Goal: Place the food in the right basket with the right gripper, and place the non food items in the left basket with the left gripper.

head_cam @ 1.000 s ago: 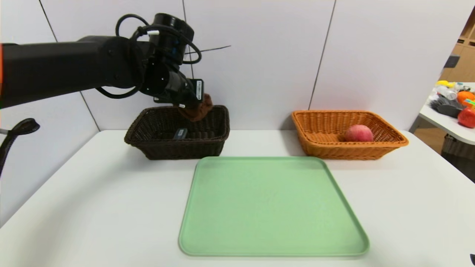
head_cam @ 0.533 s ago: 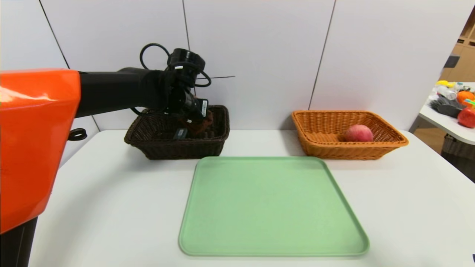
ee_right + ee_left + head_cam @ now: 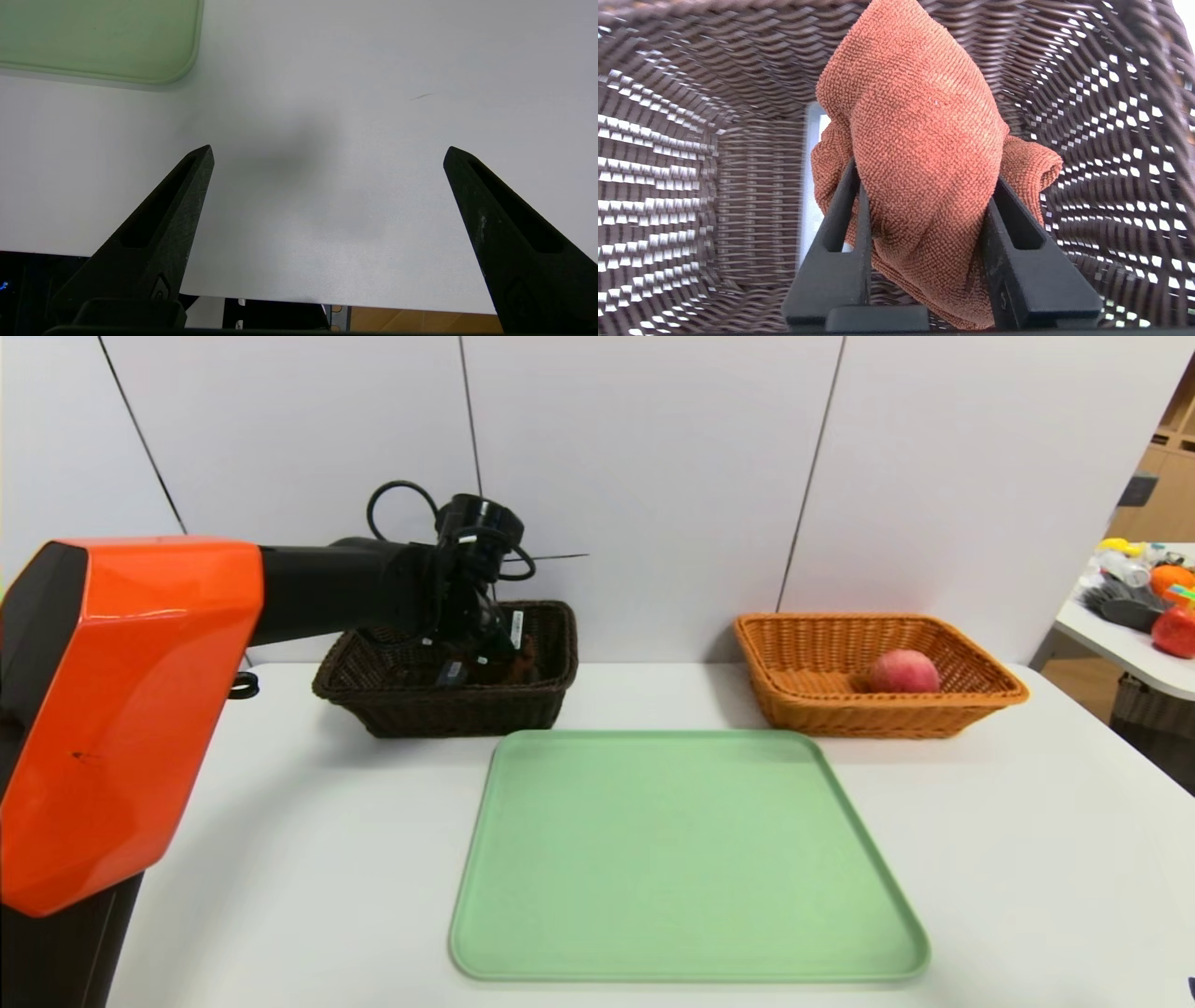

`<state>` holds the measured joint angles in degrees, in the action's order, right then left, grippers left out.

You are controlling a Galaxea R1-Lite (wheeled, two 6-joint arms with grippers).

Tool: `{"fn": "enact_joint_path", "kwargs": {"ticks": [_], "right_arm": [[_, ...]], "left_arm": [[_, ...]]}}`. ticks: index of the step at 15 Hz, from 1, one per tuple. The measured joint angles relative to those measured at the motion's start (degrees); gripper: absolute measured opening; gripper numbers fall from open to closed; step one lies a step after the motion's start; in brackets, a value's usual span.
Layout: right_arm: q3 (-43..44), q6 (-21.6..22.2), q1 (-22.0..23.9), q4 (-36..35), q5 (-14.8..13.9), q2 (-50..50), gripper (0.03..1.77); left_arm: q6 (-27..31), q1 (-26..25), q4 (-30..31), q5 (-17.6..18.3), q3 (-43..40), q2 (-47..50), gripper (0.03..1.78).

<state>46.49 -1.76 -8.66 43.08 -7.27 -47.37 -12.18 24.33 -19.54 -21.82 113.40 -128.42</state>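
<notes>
My left gripper is down inside the dark brown left basket, opening around a rust-brown cloth. In the left wrist view the cloth bulges between the two black fingers, with basket weave all round. A small grey-blue item lies on the basket floor beside the cloth. A pink-red apple sits in the orange right basket. My right gripper hangs open over bare table near the front edge, with nothing between its fingers.
A green tray lies bare in the middle of the white table, in front of both baskets. A side table with assorted objects stands at the far right. The wall is close behind the baskets.
The left arm has come down and lowered the cloth from above the left basket's rim into the basket. The right gripper has not moved.
</notes>
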Motion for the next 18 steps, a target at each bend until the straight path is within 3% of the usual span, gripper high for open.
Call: {"fn": "enact_joint_path", "kwargs": {"ticks": [3, 7, 14, 18], "right_arm": [[-0.13, 0.05, -0.02, 0.0, 0.0, 0.02, 1.7], [-0.27, 0.05, -0.02, 0.02, -0.09, 0.07, 1.7], [0.05, -0.04, 0.0, -0.09, 0.18, 0.05, 1.7], [0.41, -0.35, -0.02, -1.07, -0.37, 1.04, 1.7]], "left_arm": [[-1.01, -0.11, 0.0, 0.16, -0.02, -0.37, 1.05], [-1.22, -0.09, -0.2, 0.16, -0.02, -0.46, 1.32], [-0.05, -0.2, -1.38, 0.07, -0.02, 4.39, 1.54], [4.02, 0.5, -9.01, 0.07, -0.67, 15.26, 1.61]]}}
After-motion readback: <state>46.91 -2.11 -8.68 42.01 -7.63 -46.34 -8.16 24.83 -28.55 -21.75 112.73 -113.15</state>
